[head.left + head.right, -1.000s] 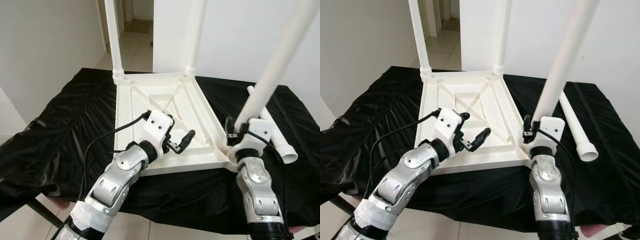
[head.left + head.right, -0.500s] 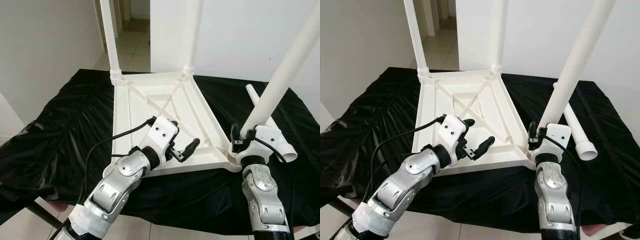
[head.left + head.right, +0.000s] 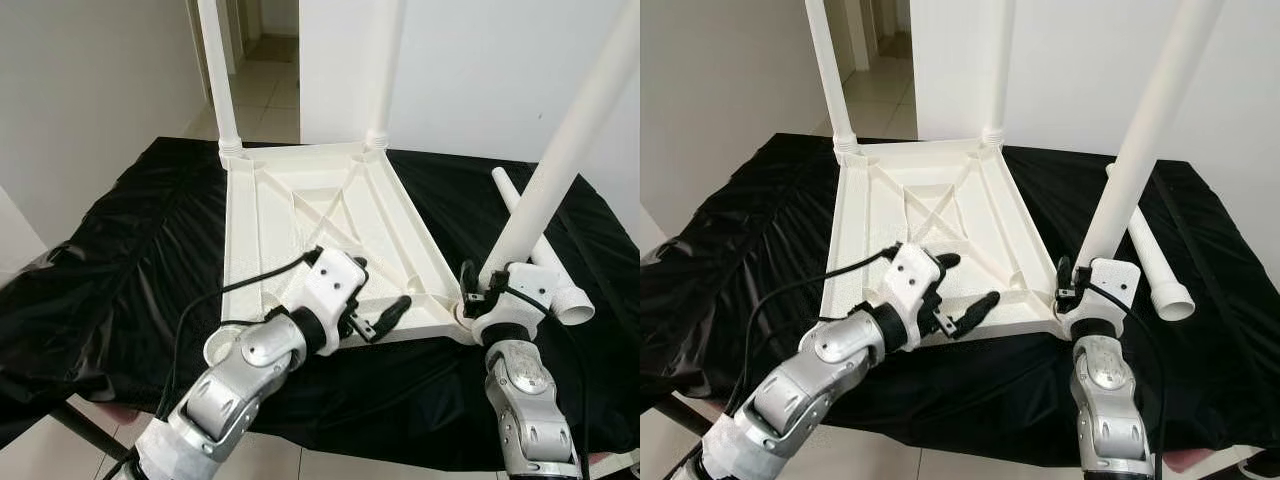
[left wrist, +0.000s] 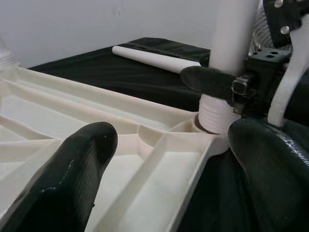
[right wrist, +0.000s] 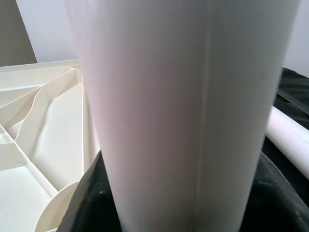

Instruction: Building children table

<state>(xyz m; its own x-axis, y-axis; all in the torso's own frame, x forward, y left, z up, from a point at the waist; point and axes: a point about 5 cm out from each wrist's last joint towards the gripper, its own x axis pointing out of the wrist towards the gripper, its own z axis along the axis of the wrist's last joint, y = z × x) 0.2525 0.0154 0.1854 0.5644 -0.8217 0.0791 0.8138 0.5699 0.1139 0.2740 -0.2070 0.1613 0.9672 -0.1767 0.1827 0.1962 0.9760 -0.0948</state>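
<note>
Left wrist view | right gripper (image 3: 478, 293) jaws pinch table leg (image 3: 560, 152) | left gripper (image 3: 383, 316) jaws spread over tabletop (image 3: 250, 215)

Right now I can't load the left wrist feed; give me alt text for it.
The left claw, fingers spread open, hovers over the near corner of the upturned white tabletop. Ahead, the right claw grips a table leg at its corner socket; a loose leg lies on the black cloth beyond.

Silver jointed arms, white wrist housings, black cables, glossy black fingers (image 4: 72, 179)
</note>
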